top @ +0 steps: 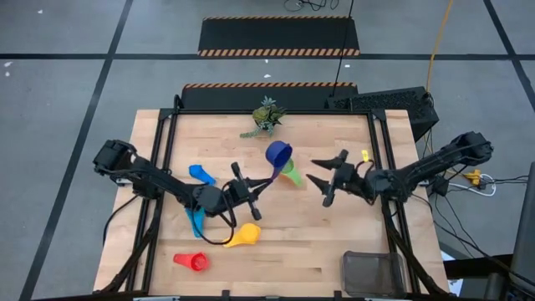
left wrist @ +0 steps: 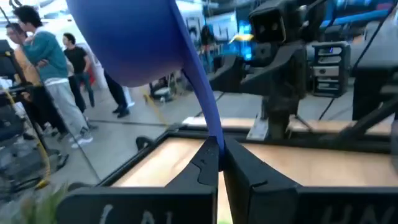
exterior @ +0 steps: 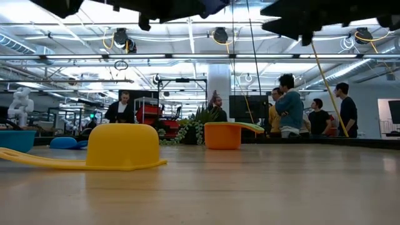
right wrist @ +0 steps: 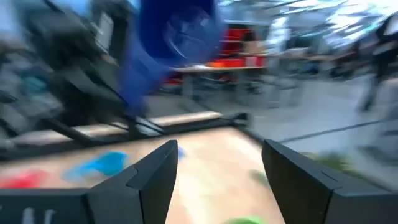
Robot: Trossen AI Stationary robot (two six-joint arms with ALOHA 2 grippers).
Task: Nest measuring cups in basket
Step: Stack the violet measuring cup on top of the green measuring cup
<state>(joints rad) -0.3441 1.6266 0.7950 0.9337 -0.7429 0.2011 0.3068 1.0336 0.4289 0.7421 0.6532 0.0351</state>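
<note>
Light wooden table (top: 334, 242), everything placed relative to its middle.

Dark grey wire-mesh basket (top: 374, 272) sits at the near right corner, nothing visible in it.

Left gripper (top: 262, 191) is just left of the middle, raised above the wood, clenched on the thin handle of the dark blue plastic measuring cup (top: 278, 154); in the left wrist view the handle runs down between the closed fingers (left wrist: 205, 168) with the bowl up.

Right gripper (top: 323, 178) is just right of the middle, released, fingers (right wrist: 152, 174) spread, nothing between them, pointed at the dark blue cup.

Remaining cups, all on the table:
- orange with green one (top: 292, 173), at the middle, under the blue bowl
- yellow (top: 243, 236), near-left
- two light blue (top: 201, 174), left
- red (top: 194, 262), near left corner

Small green plant sprig (top: 265, 117) at the far edge.
</note>
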